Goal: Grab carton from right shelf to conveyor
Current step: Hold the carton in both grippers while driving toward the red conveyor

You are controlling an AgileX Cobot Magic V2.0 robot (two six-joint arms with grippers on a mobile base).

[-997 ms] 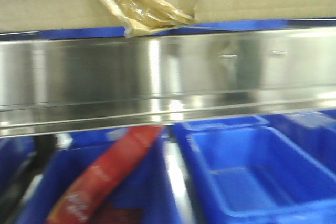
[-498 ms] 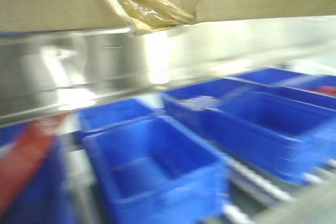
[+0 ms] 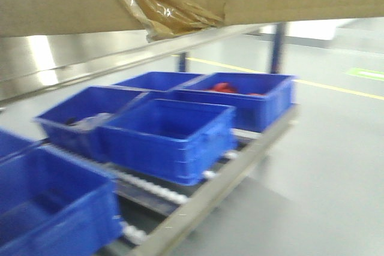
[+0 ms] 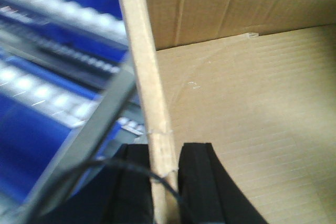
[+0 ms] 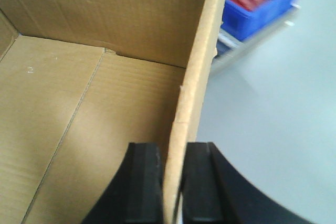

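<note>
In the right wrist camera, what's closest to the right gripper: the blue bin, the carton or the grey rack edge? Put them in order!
1. carton: its wall sits between the right gripper fingers.
2. grey rack edge: up right, past the wall.
3. blue bin: top right corner, farthest.

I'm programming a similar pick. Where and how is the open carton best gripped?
By the top rims of its two opposite side walls, from above: the carton is open-topped with thin upright walls, so each gripper straddles one, as the left gripper and right gripper do.
</note>
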